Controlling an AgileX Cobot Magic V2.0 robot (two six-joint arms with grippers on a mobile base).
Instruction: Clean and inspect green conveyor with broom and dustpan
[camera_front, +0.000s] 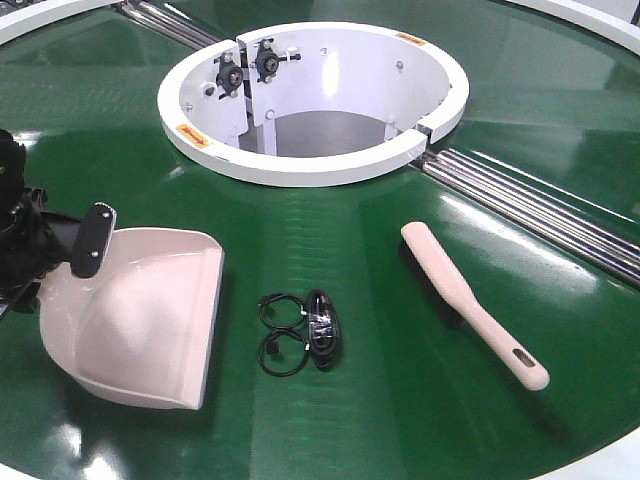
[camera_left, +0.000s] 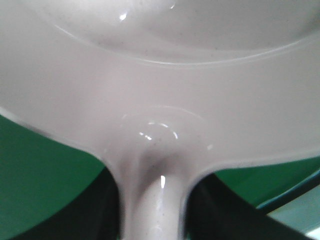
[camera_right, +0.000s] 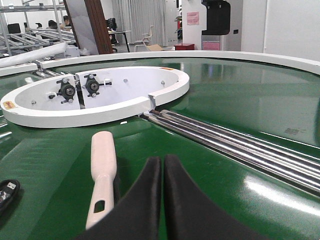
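Green conveyor (camera_front: 400, 410) carries dustpan (camera_front: 150, 320), handle clamped in left pincer (camera_left: 152, 200); right pincer (camera_right: 162, 165) closed, empty; we advise opening it over the broom (camera_front: 470, 300) handle.

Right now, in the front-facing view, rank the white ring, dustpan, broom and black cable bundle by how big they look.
1. white ring
2. dustpan, far broader than the broom, though about as long
3. broom
4. black cable bundle
The ring sits farther from the camera, yet looks largest.
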